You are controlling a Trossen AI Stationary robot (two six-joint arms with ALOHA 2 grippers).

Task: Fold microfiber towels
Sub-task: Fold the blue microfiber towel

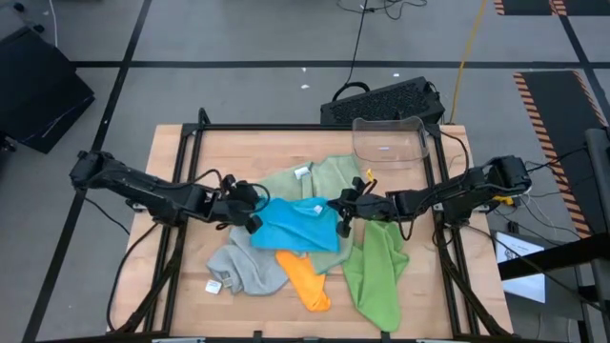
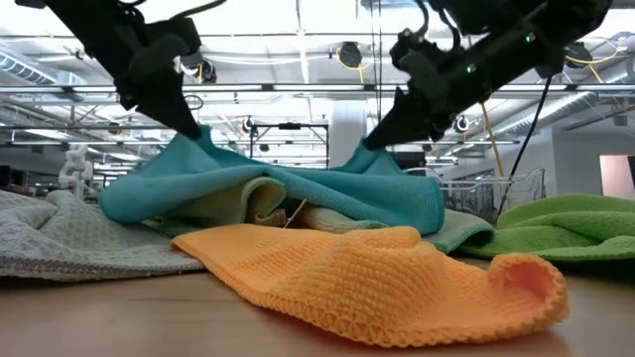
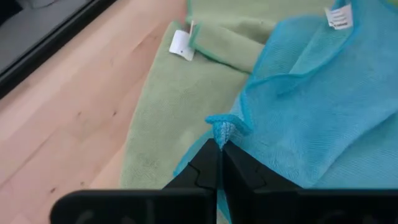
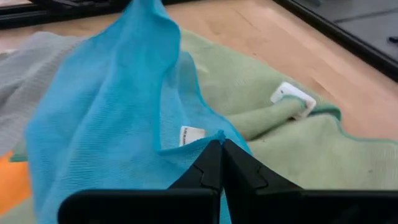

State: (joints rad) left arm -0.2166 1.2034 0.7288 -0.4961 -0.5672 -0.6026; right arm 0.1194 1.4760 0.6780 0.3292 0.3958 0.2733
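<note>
A bright blue towel point(image 1: 300, 227) lies on top of a pile in the middle of the table, with both grippers shut on it. My left gripper point(image 1: 255, 217) has its left corner and my right gripper point(image 1: 341, 217) its right corner. In the low view the blue towel point(image 2: 288, 188) rises to a peak at each gripper and sags between them onto the pile. Under it lies a sage green towel point(image 1: 324, 179). A grey towel point(image 1: 243, 270), an orange towel point(image 1: 305, 281) and a lime green towel point(image 1: 376, 272) lie toward the near edge. My left gripper pinches a hemmed corner of the blue towel point(image 3: 224, 129) between its two fingertips, slanting down from the table's left. The corner is bunched at the tips and pulled up into a peak point(image 2: 198, 139); the cloth below rests on the pile. My right gripper pinches the blue towel's edge at a corner point(image 4: 214, 135), close to a small white tag point(image 4: 191, 135), between its two fingertips. It slants down from the table's right. The cloth rises to a peak point(image 2: 375, 151) at the fingers, and the rest lies on the pile.
A clear plastic container point(image 1: 389, 138) stands at the far right of the table, with a black keyboard-like object point(image 1: 381, 100) beyond the far edge. Black frame rails point(image 1: 191, 143) run along the table's sides. Bare wood point(image 1: 172, 295) shows at the near left.
</note>
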